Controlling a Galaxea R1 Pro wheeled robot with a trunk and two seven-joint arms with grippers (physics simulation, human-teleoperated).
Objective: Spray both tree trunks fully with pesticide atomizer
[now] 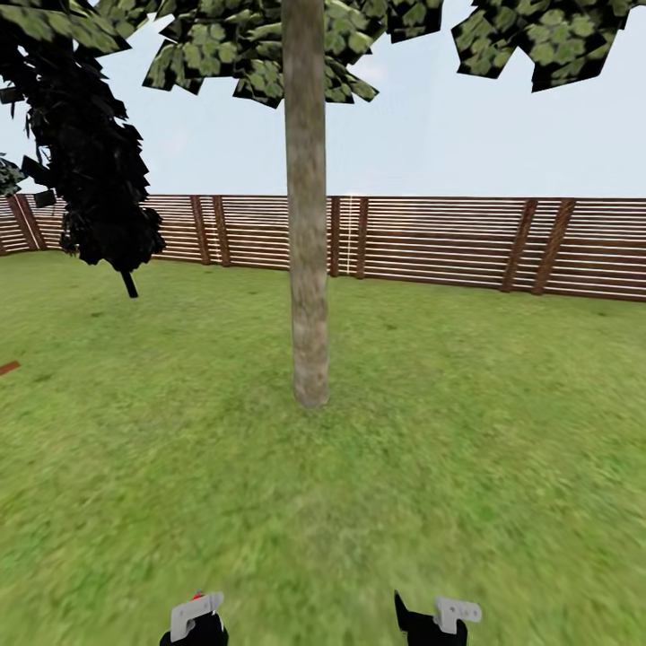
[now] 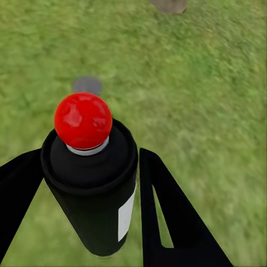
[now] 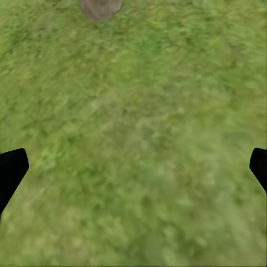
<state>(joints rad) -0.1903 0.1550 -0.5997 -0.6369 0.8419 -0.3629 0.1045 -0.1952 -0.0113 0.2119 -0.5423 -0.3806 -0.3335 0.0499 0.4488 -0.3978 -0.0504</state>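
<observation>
Head view: a tree trunk [image 1: 307, 206] stands straight ahead on the garden lawn [image 1: 467, 467], well apart from the robot, with the slatted fence [image 1: 449, 240] behind it and a near-black conifer [image 1: 94, 152] off to the left. No white specks show on the bark. The left gripper [image 1: 196, 617] and right gripper [image 1: 440, 617] barely reach into the lower edge.

Left wrist view: the left gripper's fingers [image 2: 167, 211] are clamped on the pesticide atomizer [image 2: 92, 183], a black can with a red ball top [image 2: 83, 120], which points out over grass; the trunk's base [image 2: 168, 5] lies far ahead. Spraying from this distance would likely land mist on the lawn, not the bark.

Right wrist view: the right gripper's fingers [image 3: 11, 169] stand wide apart, holding nothing, above grass. A slipping can would go uncaught.
</observation>
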